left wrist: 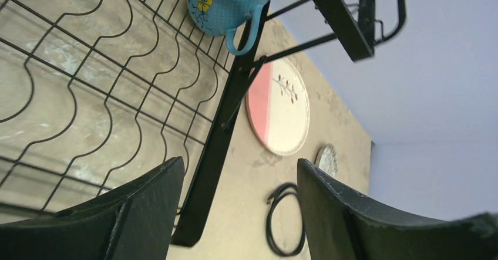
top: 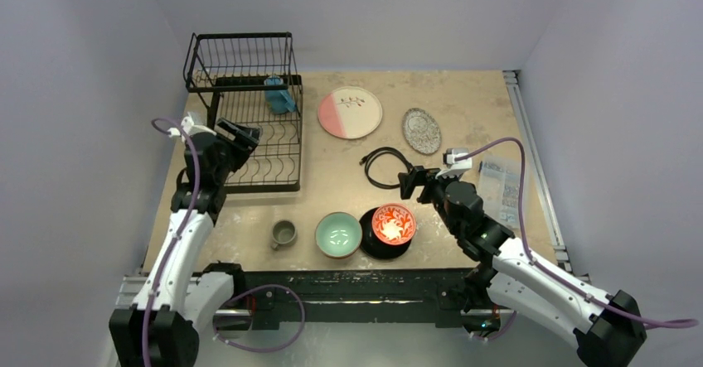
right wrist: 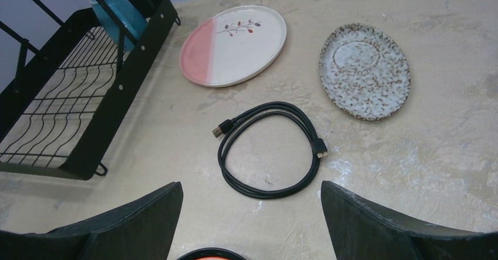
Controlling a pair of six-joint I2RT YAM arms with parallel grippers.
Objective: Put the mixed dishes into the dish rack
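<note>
Left gripper (top: 242,135) spread, empty, over the dish rack (top: 265,188); mug (top: 280,95) upper right of it. Right gripper (top: 407,181) spread; red-patterned bowl (top: 394,224) just below.

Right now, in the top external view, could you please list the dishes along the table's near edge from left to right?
small grey cup → mint-green bowl → red-patterned bowl
</note>
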